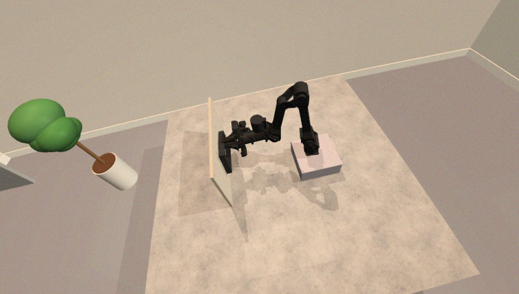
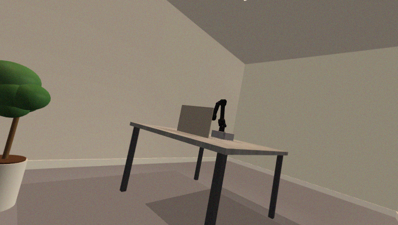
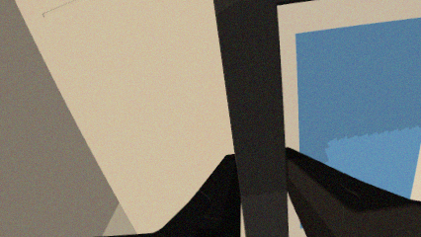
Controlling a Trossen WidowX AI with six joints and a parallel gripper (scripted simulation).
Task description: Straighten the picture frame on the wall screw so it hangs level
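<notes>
On the table stands an upright wall panel, thin and pale-edged from above, and the picture frame hangs flat against the face of it that looks toward the arm, a dark slab at about 9 o'clock from the pale base block; the black arm rises from that block, bends over at the elbow and reaches level toward the panel, so that the gripper meets the frame near its upper end as the top view shows it; the jaws are drawn in most of the way and clamp one dark bar of the frame, as the wrist view shows, where the bar runs from 12 o'clock down to 6 o'clock between the two black fingers; to the right of the bar lie a pale mat and a blue picture, leaning slightly off the vertical; the cream panel face fills the left; from the exterior view the panel's back hides the frame and gripper; a potted plant stands on the floor at 9 o'clock, well apart from the table
</notes>
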